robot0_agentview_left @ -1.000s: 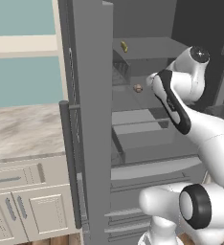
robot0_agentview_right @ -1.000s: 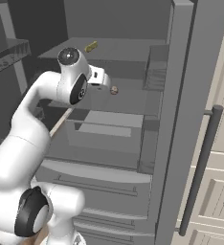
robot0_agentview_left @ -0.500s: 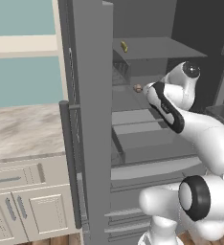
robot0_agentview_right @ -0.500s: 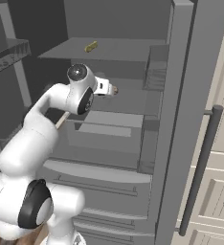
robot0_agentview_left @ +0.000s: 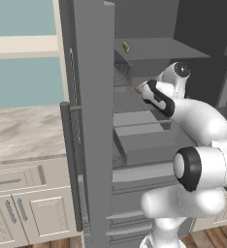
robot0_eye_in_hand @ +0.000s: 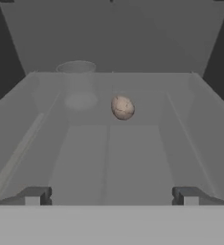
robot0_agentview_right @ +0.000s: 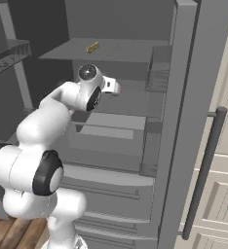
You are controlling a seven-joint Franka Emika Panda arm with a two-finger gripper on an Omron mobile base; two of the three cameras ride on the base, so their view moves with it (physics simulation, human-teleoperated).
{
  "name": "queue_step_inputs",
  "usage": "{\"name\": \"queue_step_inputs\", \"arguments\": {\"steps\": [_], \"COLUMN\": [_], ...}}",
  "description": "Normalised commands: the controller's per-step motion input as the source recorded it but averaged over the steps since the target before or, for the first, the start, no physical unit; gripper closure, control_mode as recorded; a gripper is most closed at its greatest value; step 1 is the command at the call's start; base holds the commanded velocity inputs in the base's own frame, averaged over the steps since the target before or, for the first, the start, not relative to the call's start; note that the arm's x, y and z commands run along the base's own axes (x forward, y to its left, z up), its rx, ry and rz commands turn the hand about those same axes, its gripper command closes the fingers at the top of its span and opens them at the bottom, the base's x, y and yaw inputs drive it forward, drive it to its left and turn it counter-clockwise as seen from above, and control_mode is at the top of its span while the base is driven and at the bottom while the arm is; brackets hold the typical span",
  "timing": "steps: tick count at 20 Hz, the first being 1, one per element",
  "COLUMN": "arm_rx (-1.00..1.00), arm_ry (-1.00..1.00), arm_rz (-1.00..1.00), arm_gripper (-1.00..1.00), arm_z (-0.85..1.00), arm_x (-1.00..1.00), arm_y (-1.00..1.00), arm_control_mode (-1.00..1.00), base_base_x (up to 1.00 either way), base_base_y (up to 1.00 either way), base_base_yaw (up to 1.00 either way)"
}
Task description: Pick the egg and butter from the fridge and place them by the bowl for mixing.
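One egg (robot0_eye_in_hand: 122, 106) | small, beige-pink, speckled | on fridge (robot0_agentview_left: 93, 97) shelf

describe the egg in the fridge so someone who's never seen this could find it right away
Look inside the open grey fridge, at the shelf below the top one, where the open gripper points. The egg lies on that shelf beside a clear glass. It is small, rounded and pale beige; the butter is a yellowish stick on the top shelf.

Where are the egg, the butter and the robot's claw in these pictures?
egg (robot0_eye_in_hand: 122, 106): hand view, middle of its shell.
butter (robot0_agentview_right: 92, 47): right base view, middle of the stick.
gripper (robot0_eye_in_hand: 111, 196): hand view, midway between the open fingertips.
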Motion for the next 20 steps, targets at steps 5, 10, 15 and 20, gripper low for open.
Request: {"name": "queue_step_inputs", "arguments": {"steps": [5, 10, 15, 20], "arm_rx": [0.01, 0.01, 0.00, 0.00], "arm_ry": [0.00, 0.00, 0.00, 0.00], "arm_rz": [0.00, 0.00, 0.00, 0.00], "arm_gripper": [-1.00, -1.00, -1.00, -1.00], "arm_z": [-0.26, -0.33, -0.20, -0.09], "arm_x": [0.40, 0.36, 0.51, 0.59], "arm_y": [-0.11, -0.09, 0.00, 0.00], "arm_control_mode": [-1.00, -1.00, -1.00, -1.00], "base_base_x": [0.00, 0.00, 0.00, 0.00], "base_base_y": [0.00, 0.00, 0.00, 0.00], "base_base_yaw": [0.00, 0.00, 0.00, 0.00]}}
